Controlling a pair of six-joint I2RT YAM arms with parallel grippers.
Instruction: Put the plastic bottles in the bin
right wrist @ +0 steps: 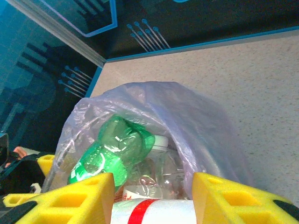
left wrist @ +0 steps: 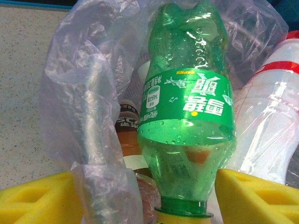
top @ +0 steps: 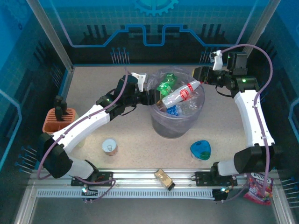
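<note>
Left claw (top: 154,97), speckled tabletop (top: 93,88) (blue walls (top: 93,23))

Left arm (top: 79,130) and right arm (top: 252,116): white link shells, black joint housings, lavender cables (top: 268,60), green indicator lights (top: 243,80). Fingers (left wrist: 252,196): yellow, ribbed.
</note>
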